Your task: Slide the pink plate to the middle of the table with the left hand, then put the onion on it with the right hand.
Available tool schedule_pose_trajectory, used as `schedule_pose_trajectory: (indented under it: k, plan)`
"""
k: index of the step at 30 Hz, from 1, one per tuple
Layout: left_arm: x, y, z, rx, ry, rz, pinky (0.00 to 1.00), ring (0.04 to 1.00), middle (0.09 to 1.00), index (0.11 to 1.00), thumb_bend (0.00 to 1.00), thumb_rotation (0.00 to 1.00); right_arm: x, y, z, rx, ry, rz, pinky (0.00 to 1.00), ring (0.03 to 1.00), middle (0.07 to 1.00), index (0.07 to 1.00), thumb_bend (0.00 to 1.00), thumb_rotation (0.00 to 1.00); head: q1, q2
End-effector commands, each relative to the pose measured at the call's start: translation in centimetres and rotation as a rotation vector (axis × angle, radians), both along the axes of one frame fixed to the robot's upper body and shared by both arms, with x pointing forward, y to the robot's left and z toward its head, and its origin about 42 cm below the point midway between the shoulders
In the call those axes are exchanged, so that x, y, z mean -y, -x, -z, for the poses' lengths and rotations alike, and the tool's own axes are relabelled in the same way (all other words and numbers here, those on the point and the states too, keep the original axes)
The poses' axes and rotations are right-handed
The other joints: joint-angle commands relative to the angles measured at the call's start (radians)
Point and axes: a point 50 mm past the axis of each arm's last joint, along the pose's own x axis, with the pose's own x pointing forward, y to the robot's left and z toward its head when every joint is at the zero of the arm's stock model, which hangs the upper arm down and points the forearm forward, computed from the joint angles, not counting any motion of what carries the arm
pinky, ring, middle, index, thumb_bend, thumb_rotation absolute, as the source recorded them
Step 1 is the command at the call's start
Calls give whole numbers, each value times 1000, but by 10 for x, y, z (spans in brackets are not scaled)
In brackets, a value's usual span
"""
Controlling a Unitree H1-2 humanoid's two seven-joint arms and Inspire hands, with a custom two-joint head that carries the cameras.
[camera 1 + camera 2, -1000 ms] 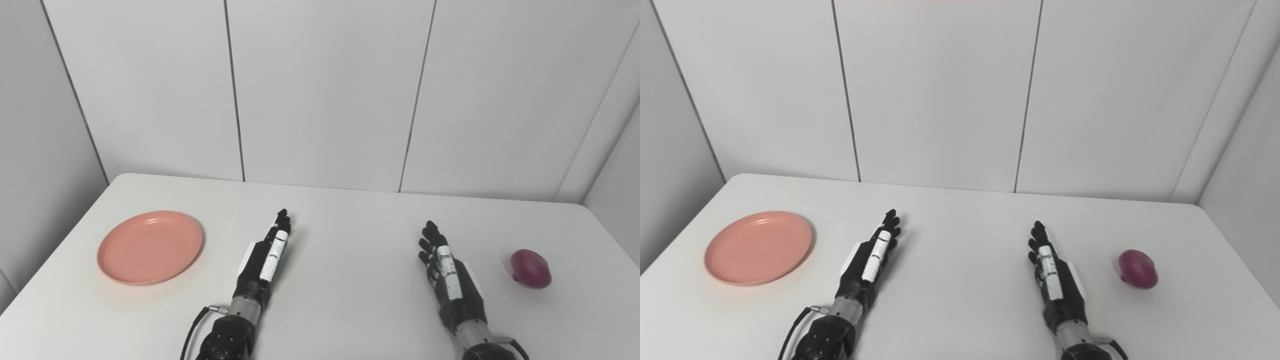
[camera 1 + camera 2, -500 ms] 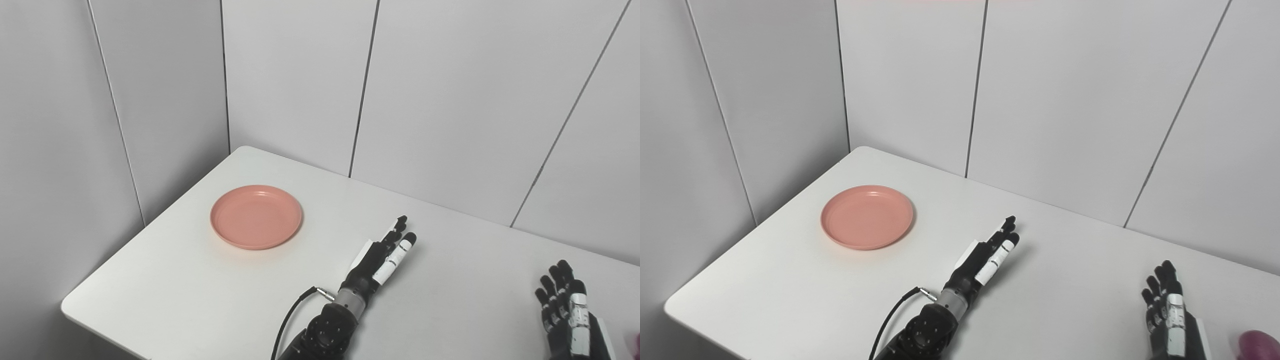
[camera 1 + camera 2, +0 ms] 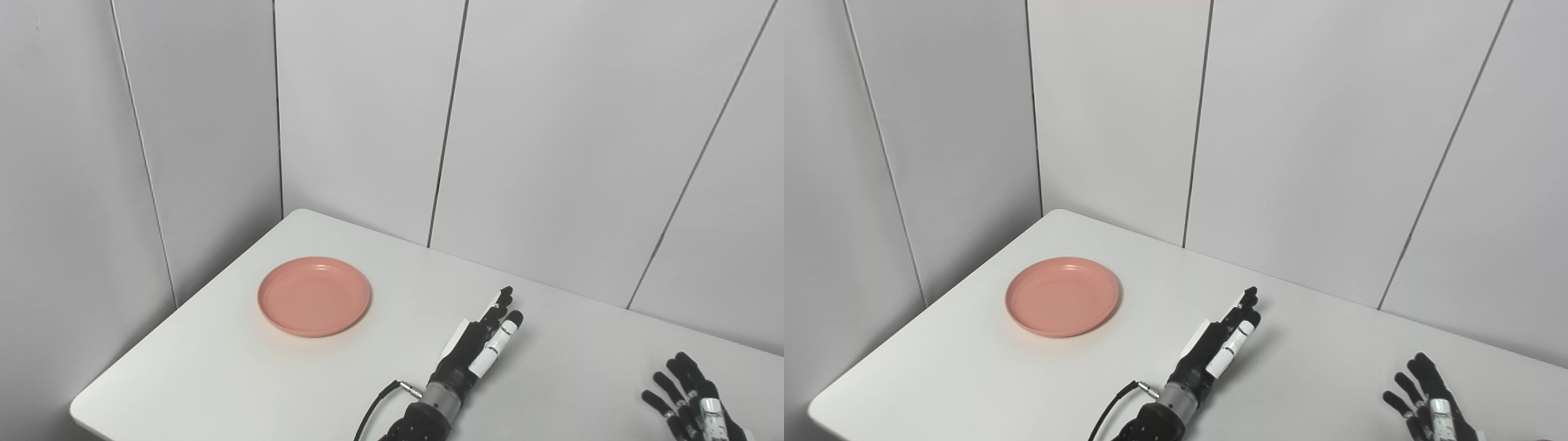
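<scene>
The pink plate (image 3: pixel 314 296) lies empty on the white table (image 3: pixel 245 380), towards its left far corner. My left hand (image 3: pixel 481 346) hovers above the table to the plate's right, fingers stretched out and holding nothing, a clear gap from the rim. My right hand (image 3: pixel 695 401) shows only partly at the bottom right, fingers spread apart and empty. In the right eye view the same plate (image 3: pixel 1062 296), left hand (image 3: pixel 1222 346) and right hand (image 3: pixel 1427 401) appear. The onion is out of both views.
Grey panel walls stand close behind the table and along its left side. The table's left edge (image 3: pixel 177 309) and near left corner (image 3: pixel 79 407) are in view. A black cable (image 3: pixel 373 413) loops out at my left wrist.
The camera has swung left and a little upward, so everything shifted right and down in the picture. The onion has left the view. The plate seems to keep its place, but both hands have moved a little.
</scene>
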Motion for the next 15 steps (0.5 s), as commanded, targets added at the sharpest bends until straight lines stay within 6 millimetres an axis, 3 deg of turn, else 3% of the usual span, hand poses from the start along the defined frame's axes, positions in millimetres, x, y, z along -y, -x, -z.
schedule_pose_trajectory:
  k: [1,10,15]
  plan:
    - [-4,15,25,-59,10,-10,1000,1000,1000,986,522,1000,2,1,-6,14,-5,3,774,890,920,907,679,797,-4,-3]
    - [-6,11,11,-75,9,23,989,988,994,986,601,1000,2,3,-9,25,0,-2,793,897,926,917,656,800,-9,-6]
    - [-16,4,-11,-45,66,47,986,991,992,982,592,1000,2,4,-11,28,1,-3,806,903,930,921,651,793,-7,-8]
